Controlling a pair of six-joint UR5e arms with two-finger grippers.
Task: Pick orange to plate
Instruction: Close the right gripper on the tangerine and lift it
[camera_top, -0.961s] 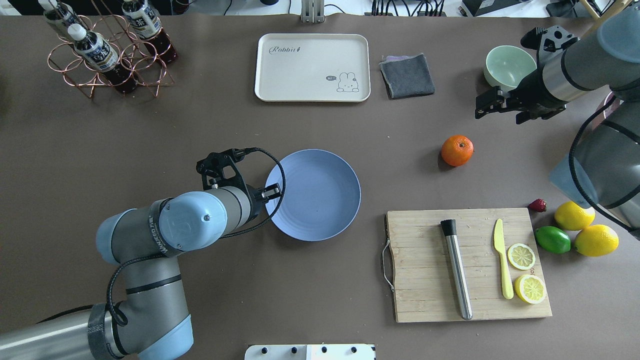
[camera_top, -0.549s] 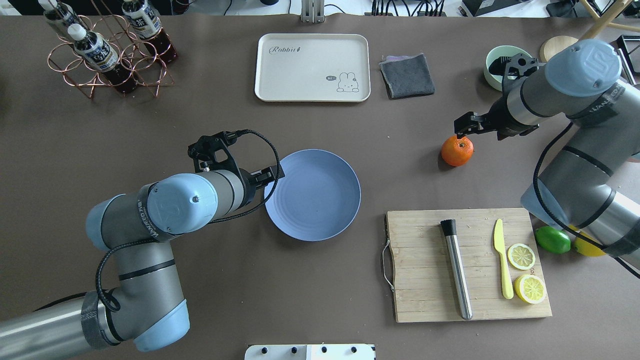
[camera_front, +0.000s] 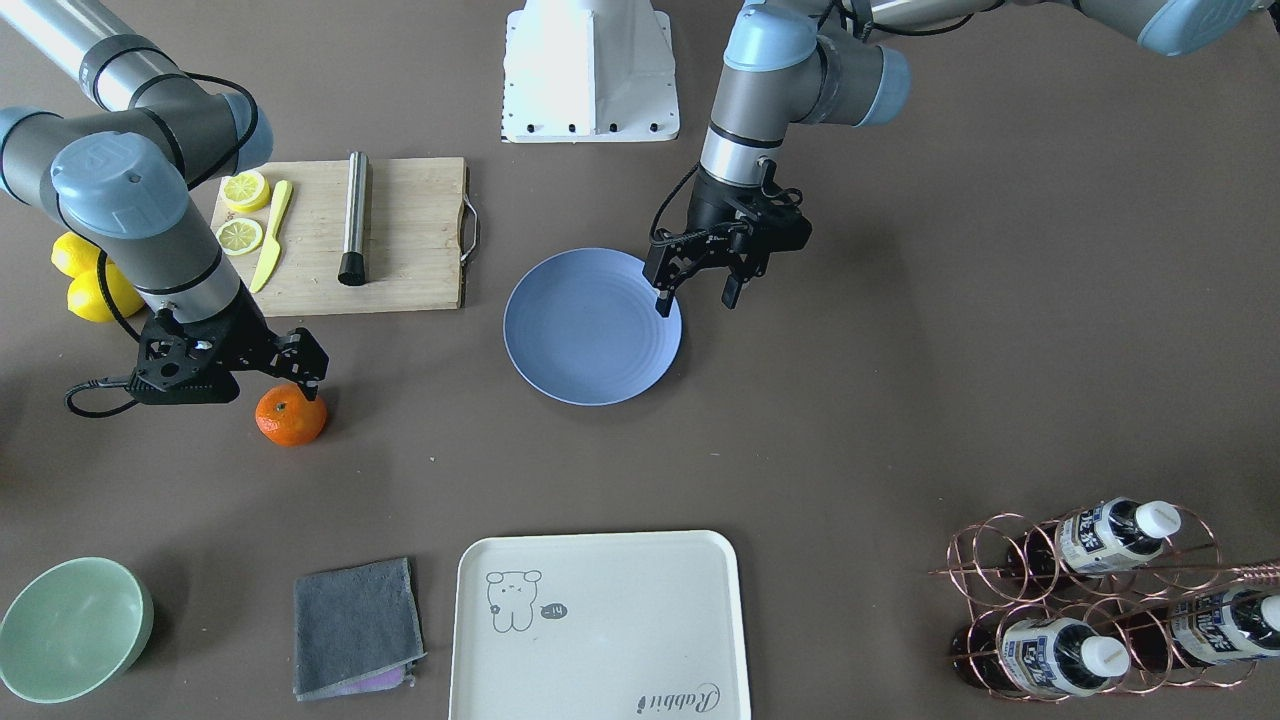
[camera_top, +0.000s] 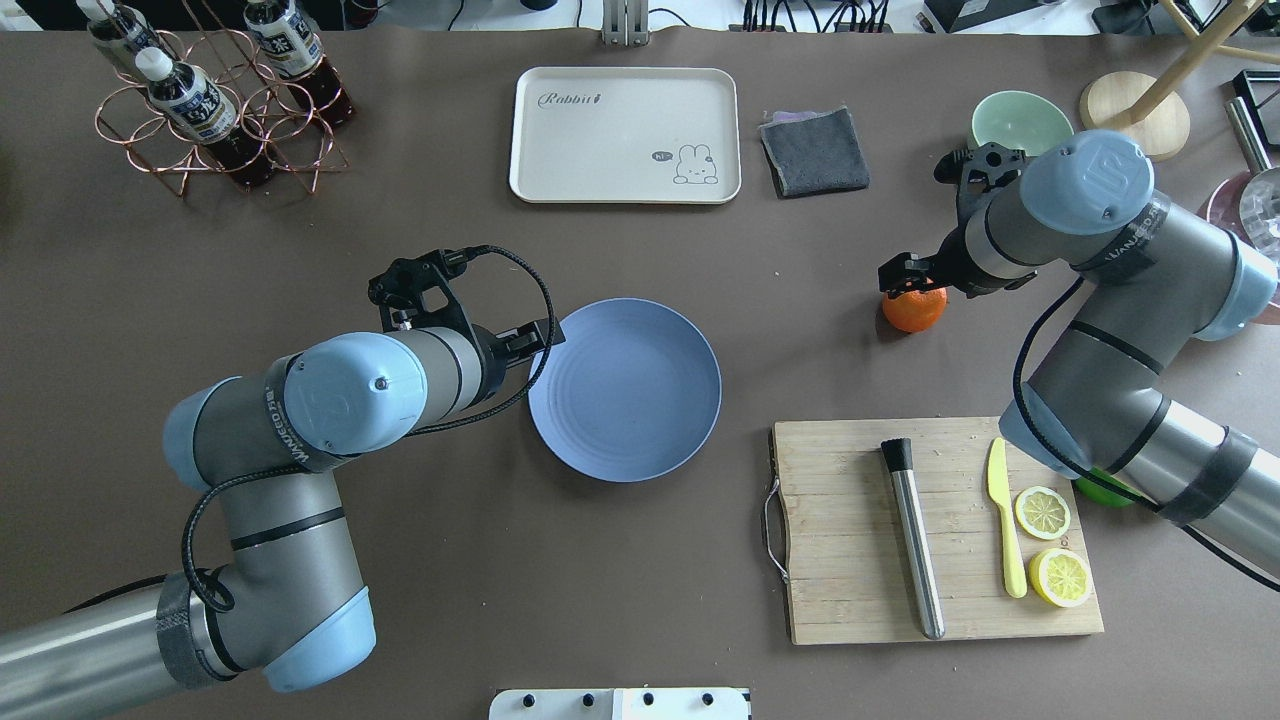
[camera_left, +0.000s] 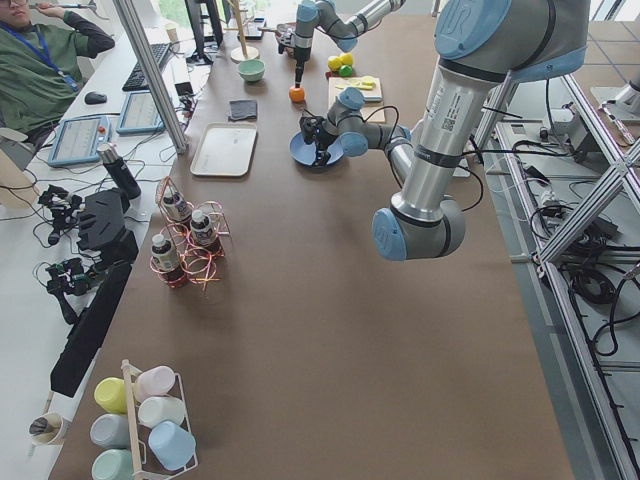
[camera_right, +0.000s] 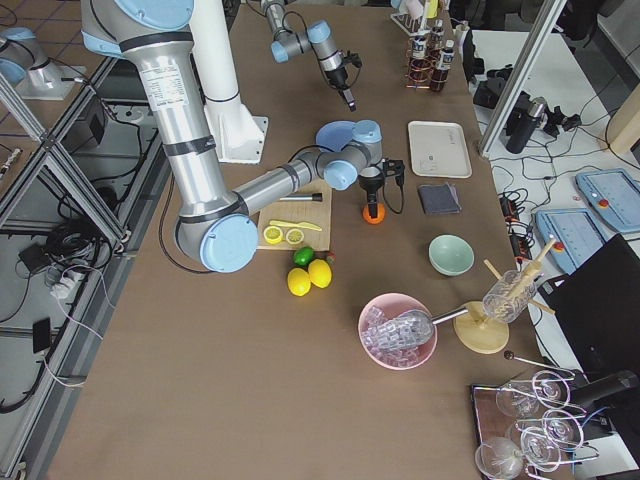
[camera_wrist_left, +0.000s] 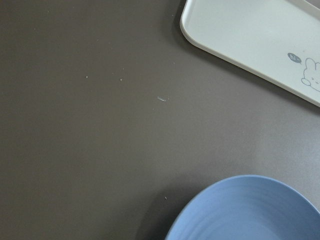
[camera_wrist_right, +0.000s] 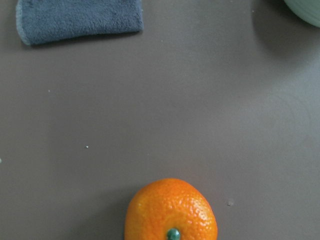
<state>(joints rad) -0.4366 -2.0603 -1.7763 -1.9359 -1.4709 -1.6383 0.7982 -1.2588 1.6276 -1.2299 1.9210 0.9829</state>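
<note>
The orange (camera_top: 915, 310) lies on the brown table, right of the centre, with its stem up (camera_wrist_right: 171, 210). My right gripper (camera_top: 900, 280) hangs just above its far-left side, open, with nothing between the fingers; in the front view it (camera_front: 290, 380) sits right over the orange (camera_front: 290, 415). The blue plate (camera_top: 625, 390) rests bare at the table's centre. My left gripper (camera_front: 695, 297) hovers open at the plate's (camera_front: 590, 325) left rim, one finger over the rim and one outside it. The left wrist view shows a piece of the plate (camera_wrist_left: 250, 210) and a corner of the cream tray.
A bamboo cutting board (camera_top: 850, 530) holding a steel muddler, a yellow knife and two lemon slices lies near the right front. A cream tray (camera_top: 625, 135), a grey cloth (camera_top: 815, 150) and a pale-green bowl (camera_top: 1020, 120) line the back. A copper bottle rack (camera_top: 210, 110) stands back left.
My right arm has swung from beside the green bowl forward and left until its gripper is over the orange. My left gripper has drawn back a little to the plate's left edge.
</note>
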